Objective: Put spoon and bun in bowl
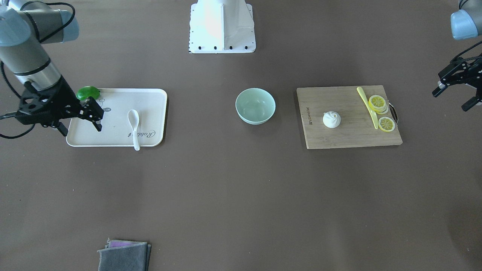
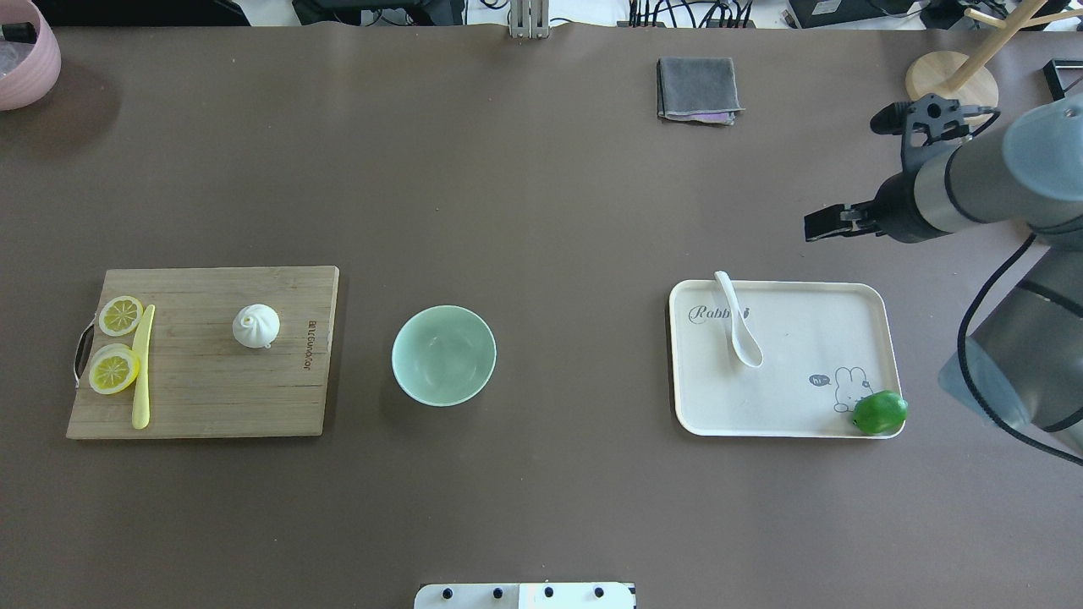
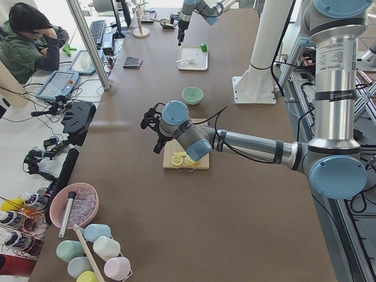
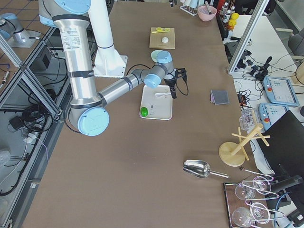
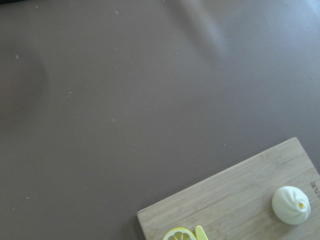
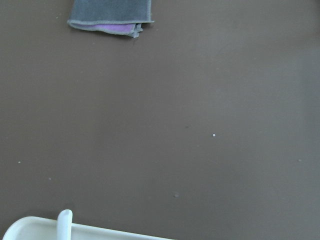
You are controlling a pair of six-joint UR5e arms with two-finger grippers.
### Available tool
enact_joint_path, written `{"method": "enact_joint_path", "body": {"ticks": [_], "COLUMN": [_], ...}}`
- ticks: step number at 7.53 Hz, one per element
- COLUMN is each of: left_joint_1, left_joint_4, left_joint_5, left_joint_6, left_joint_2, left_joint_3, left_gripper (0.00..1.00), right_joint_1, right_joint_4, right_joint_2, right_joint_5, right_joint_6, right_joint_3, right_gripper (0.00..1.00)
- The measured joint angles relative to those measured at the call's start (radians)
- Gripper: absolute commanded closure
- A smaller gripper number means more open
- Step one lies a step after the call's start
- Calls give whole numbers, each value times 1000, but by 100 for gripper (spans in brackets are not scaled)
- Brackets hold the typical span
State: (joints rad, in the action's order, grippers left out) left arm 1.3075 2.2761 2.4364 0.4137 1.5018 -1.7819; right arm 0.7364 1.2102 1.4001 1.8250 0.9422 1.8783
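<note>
The white spoon lies on the cream tray, also in the overhead view; its handle tip shows in the right wrist view. The white bun sits on the wooden board, and also shows in the overhead view and the left wrist view. The mint-green bowl stands empty between them, also in the overhead view. My right gripper hovers open and empty by the tray's outer end, apart from the spoon. My left gripper hovers open and empty beyond the board's outer end.
A green fruit sits in the tray's corner. A yellow knife and lemon slices lie on the board. A folded grey cloth lies at the table's far edge. A pink bowl and a wooden rack stand at the far corners.
</note>
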Motion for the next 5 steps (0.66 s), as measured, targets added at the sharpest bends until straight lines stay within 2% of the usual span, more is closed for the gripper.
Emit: {"method": "enact_joint_path", "body": {"ticks": [1, 2, 4, 5], "left_joint_1": [-5, -6, -7, -7], "left_joint_4": [3, 4, 6, 8], "left_joint_5": [0, 0, 0, 0], "left_joint_6": [2, 3, 3, 4], "left_joint_2": [1, 1, 1, 0], "left_joint_3": [1, 2, 5, 6], "left_gripper": [1, 1, 1, 1], "right_joint_1": [-65, -107, -157, -173], "right_joint_4": [-3, -4, -4, -4], "right_joint_2": [-12, -27, -52, -58], "right_joint_5": [-62, -93, -121, -135], "right_joint_6": [9, 10, 14, 15], "right_joint_3": [-20, -41, -70, -80], "right_gripper": [11, 13, 26, 29]}}
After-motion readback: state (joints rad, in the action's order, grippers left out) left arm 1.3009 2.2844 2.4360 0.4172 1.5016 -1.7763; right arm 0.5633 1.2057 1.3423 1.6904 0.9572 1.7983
